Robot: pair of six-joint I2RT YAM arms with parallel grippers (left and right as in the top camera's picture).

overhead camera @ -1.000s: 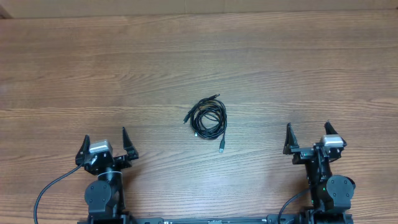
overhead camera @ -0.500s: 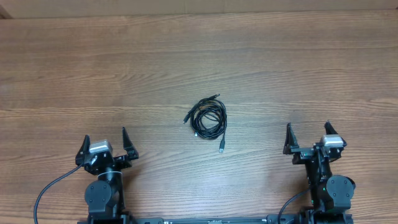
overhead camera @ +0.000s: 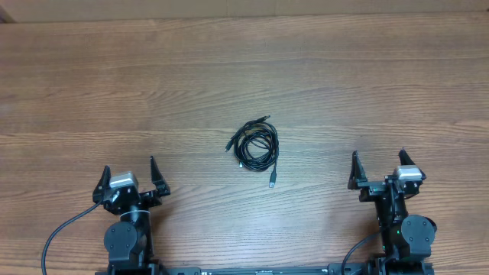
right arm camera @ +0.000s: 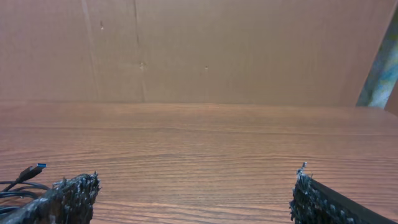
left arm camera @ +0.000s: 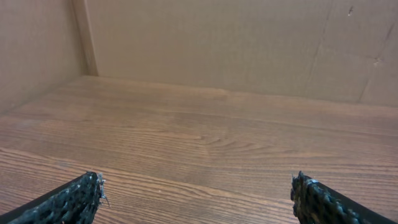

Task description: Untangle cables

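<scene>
- The left gripper (overhead camera: 128, 169) sat at the near edge of the table (overhead camera: 244, 69), jaws spread wide and holding nothing. It had not shifted over the past second, and its wrist view (left arm camera: 196, 186) showed only bare wood between the fingertips.
- The cables (overhead camera: 256, 147) lay at mid-table between the two arms, well apart from both and exactly where they had been a second before. With nothing moved, the untangling appeared not to have begun.
- The cables formed one small, loose coil of thin black cord, with several loops overlapping. One plug end (overhead camera: 273, 180) trailed out toward the near edge, and other ends poked out at the coil's upper left. The cord looked limp and light, so pulling one loop would likely drag the rest along.
- The right gripper (overhead camera: 379, 162) was equally wide open and empty, but just starting to move. Its wrist camera (right arm camera: 198, 177) caught a few cable strands (right arm camera: 22, 177) and a blue-tipped plug at the frame's left edge.
</scene>
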